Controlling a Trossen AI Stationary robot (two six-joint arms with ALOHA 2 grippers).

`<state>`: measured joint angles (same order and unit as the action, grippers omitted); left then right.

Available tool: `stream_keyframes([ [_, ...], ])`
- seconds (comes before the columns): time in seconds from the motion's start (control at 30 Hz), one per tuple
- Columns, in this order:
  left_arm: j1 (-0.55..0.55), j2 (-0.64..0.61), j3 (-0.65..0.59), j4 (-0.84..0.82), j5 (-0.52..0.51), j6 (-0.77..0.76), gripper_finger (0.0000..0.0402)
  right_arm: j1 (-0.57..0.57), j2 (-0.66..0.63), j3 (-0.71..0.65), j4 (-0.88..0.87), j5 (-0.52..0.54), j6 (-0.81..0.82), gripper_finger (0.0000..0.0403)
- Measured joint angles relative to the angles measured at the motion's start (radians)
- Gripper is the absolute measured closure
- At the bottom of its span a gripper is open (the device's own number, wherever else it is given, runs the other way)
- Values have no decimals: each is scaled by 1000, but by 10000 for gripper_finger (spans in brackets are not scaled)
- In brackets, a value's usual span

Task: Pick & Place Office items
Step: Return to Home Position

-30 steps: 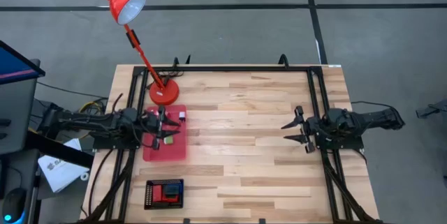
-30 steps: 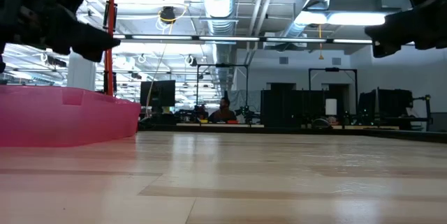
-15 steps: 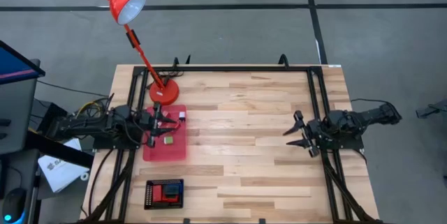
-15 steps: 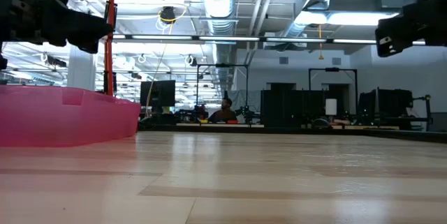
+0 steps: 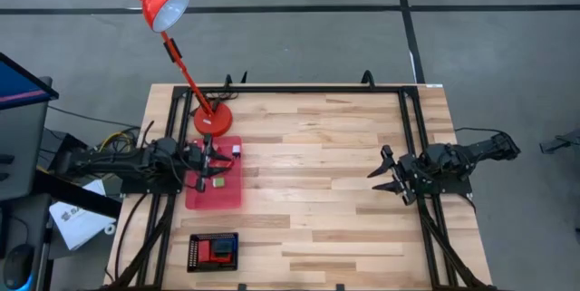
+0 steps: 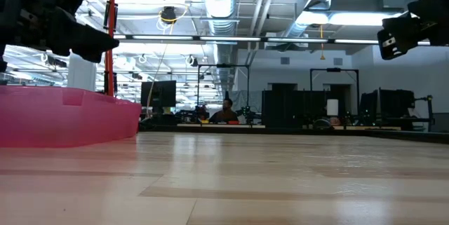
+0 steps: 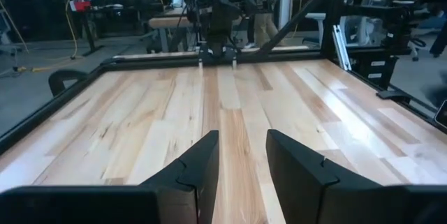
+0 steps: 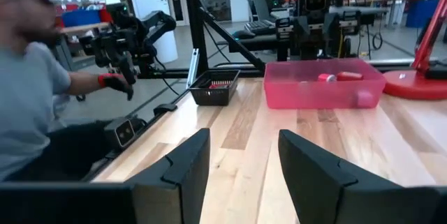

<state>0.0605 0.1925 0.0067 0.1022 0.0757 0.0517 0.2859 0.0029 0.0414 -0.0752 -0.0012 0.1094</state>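
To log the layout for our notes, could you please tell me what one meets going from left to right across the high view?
Monitor → left tool, open above the red tray → bare middle of the table → right tool, open.

The left arm reaches in from the left side, with the left gripper (image 5: 207, 164) raised and its fingers spread apart. The right arm reaches in from the right, with the right gripper (image 5: 384, 174) also raised, fingers parted.
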Motion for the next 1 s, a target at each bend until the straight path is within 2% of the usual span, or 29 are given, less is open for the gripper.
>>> stream_keyframes([
  [0.5,0,87,0,10,-6,0,286,0,0,0,0,1,-31,239],
  [1.0,0,92,0,10,-5,-1,279,0,0,0,0,1,-31,239],
])
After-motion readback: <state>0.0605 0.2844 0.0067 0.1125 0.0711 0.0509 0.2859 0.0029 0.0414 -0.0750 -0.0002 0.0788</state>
